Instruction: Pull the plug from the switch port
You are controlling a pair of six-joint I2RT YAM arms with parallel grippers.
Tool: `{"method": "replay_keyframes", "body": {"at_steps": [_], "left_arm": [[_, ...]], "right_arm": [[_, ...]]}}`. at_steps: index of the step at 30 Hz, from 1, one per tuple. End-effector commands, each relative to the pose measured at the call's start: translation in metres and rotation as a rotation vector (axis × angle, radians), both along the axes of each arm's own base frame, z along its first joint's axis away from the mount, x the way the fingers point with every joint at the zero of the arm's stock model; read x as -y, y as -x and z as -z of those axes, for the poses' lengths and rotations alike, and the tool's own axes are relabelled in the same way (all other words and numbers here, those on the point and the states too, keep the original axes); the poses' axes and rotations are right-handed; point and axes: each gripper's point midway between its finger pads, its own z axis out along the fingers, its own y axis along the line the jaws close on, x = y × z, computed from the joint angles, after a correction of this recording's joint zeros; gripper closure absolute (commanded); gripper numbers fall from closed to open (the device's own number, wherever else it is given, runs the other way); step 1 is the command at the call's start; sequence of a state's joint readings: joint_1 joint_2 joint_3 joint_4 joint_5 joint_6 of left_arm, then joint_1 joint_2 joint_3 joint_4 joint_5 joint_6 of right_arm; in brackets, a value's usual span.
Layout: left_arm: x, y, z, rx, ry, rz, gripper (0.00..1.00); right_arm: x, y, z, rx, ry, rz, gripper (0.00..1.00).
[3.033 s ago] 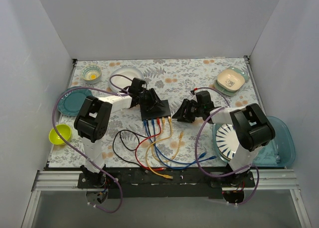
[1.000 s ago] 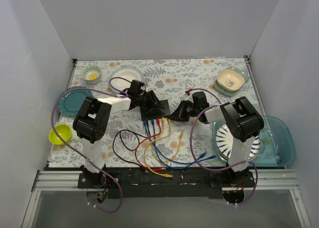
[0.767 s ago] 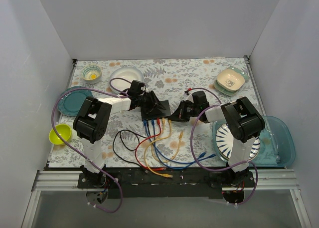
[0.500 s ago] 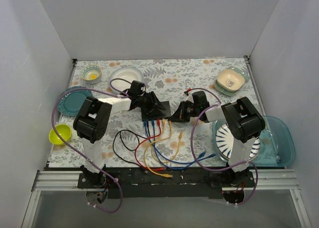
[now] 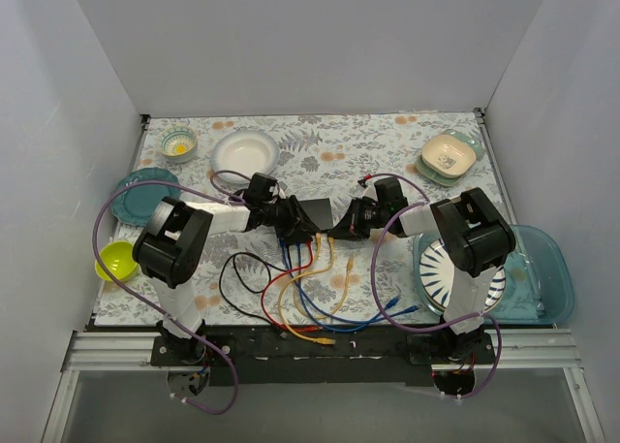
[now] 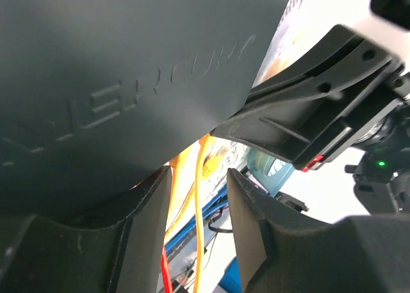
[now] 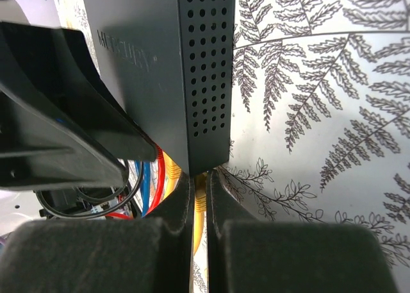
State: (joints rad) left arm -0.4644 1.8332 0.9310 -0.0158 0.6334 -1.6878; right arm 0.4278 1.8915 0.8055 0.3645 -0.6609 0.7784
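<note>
Plug (image 7: 200,202), yellow: at switch (image 7: 160,68) end port, pinched in right claw (image 7: 199,176), nearly closed. Left claw (image 6: 198,177) spread, empty, over switch. Grasp apparently made; next needs a straight outward pull.

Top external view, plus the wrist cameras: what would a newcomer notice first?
First, the switch in the middle of the table, with the left gripper and right gripper at its opposite sides. Next, the tangle of red, blue, yellow and black cables spilling from it toward the near edge. In the right wrist view, the right gripper pinches a yellow plug at the switch's corner.
</note>
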Motion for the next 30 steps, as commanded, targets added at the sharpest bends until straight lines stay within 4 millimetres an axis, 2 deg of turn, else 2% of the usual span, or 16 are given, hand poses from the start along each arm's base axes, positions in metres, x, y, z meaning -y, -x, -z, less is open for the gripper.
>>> {"method": "replay_keyframes", "body": {"at_steps": [1,4,6,10,16,23,25,27,29,30], "left_arm": [[0.006,0.003,-0.002,0.002,0.006,0.007,0.59],[0.009,-0.004,0.008,0.003,-0.019,0.000,0.60],[0.005,-0.007,0.021,-0.020,-0.070,-0.021,0.60],[0.004,-0.012,0.030,-0.038,-0.098,-0.043,0.60],[0.001,-0.011,0.039,-0.066,-0.116,-0.073,0.60],[-0.002,-0.009,0.044,-0.081,-0.128,-0.090,0.60],[-0.002,-0.009,0.043,-0.080,-0.125,-0.093,0.60],[-0.002,-0.012,0.038,-0.063,-0.120,-0.099,0.60],[-0.002,-0.019,0.026,-0.029,-0.107,-0.108,0.60],[-0.003,-0.023,0.021,-0.013,-0.104,-0.114,0.60]], "right_arm": [[0.016,0.024,0.037,-0.123,0.131,-0.008,0.99],[0.017,0.025,0.035,-0.117,0.142,-0.014,0.99],[0.019,0.029,0.035,-0.117,0.159,-0.031,0.99],[0.022,0.043,0.036,-0.131,0.167,-0.078,0.99],[0.031,0.066,0.043,-0.170,0.179,-0.120,0.99],[0.039,0.081,0.050,-0.206,0.206,-0.148,0.99],[0.043,0.083,0.050,-0.196,0.217,-0.140,0.99],[0.045,0.071,0.038,-0.132,0.221,-0.087,0.99],[0.060,0.058,0.038,-0.104,0.301,-0.006,0.99],[0.067,0.050,0.028,-0.071,0.332,0.030,0.99]]}}
